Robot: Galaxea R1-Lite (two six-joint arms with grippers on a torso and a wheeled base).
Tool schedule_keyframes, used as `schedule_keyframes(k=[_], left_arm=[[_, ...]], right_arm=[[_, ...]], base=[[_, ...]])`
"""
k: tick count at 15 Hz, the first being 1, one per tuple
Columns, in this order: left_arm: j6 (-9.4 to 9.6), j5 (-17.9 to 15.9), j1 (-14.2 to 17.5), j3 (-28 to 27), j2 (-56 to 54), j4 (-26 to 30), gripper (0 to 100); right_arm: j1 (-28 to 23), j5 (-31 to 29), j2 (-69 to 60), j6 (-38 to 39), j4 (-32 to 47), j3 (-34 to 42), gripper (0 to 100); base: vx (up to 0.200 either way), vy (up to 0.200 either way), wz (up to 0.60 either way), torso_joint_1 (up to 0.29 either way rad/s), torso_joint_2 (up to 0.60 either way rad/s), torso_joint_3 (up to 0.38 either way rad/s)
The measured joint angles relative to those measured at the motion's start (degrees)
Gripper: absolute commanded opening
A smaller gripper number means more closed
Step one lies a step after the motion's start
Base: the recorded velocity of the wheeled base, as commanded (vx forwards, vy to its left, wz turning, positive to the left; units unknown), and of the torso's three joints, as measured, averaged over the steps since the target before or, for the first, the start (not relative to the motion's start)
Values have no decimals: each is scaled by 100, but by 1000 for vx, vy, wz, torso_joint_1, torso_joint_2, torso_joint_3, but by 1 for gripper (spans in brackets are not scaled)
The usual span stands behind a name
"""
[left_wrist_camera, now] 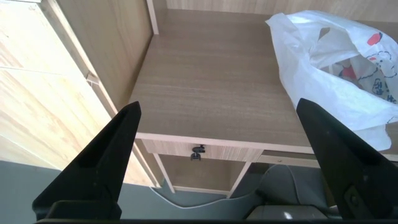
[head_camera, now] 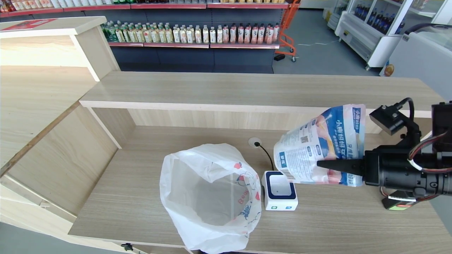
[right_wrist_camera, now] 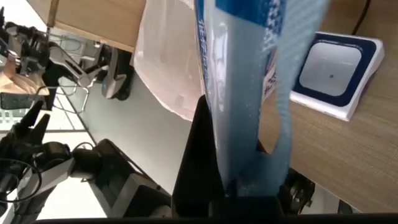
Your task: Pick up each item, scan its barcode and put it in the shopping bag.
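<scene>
Though aloft, right gripper (head_camera: 322, 163) tight on pouch (head_camera: 314, 146)

Upper frame: shelf (head_camera: 243, 46) of bottled drinks (head_camera: 190, 34); upper right, glass-fronted cooler (head_camera: 374, 31); orange trolley (head_camera: 287, 31) between; wooden surface (head_camera: 335, 218) below.

- left gripper (left_wrist_camera: 217, 106) above the counter's front edge, its two dark fingers spread wide apart
- wooden counter (left_wrist_camera: 205, 74), with a small black fitting (left_wrist_camera: 198, 152) under its edge
- white shopping bag (left_wrist_camera: 336, 81) on the counter, mouth open, red and blue print on it
</scene>
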Motion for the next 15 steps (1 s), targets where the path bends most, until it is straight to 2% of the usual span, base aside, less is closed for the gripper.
schedule_keyframes(k=[3,5,9,15], left_arm=[[16,-2,2,0,0,0,100],[16,-2,-2,0,0,0,100],[9,-5,9,0,0,0,100],[9,0,2,0,0,0,100]], right_arm=[[215,-26,-223,66,545,22,0],[283,-26,-215,73,552,60,0],[317,-26,-171,76,541,154,0],[525,-171,16,76,545,221,0]], base=[[0,0,0,0,0,0],[0,0,0,0,0,0],[0,200,0,-4,0,5],[0,0,0,0,0,0]])
